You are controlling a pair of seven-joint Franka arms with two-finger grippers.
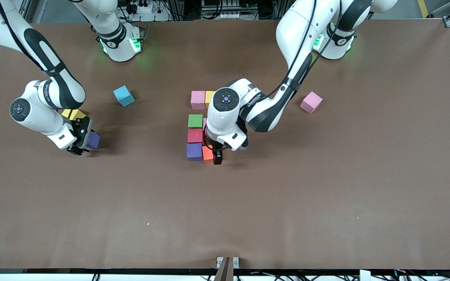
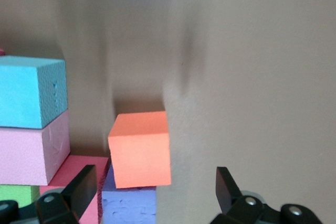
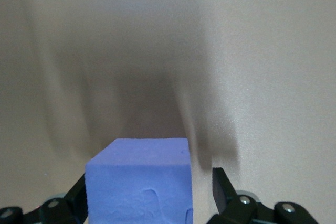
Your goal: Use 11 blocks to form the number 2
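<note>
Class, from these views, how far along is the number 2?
Done: a partial number 2. In hand: left end effector stands open above the orange block; right end effector straddles a purple block. Left: loose blue, pink and yellow blocks.

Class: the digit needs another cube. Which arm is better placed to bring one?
Probably the right: its gripper already straddles a purple block. The left gripper, open, has no loose cube between its fingers.
</note>
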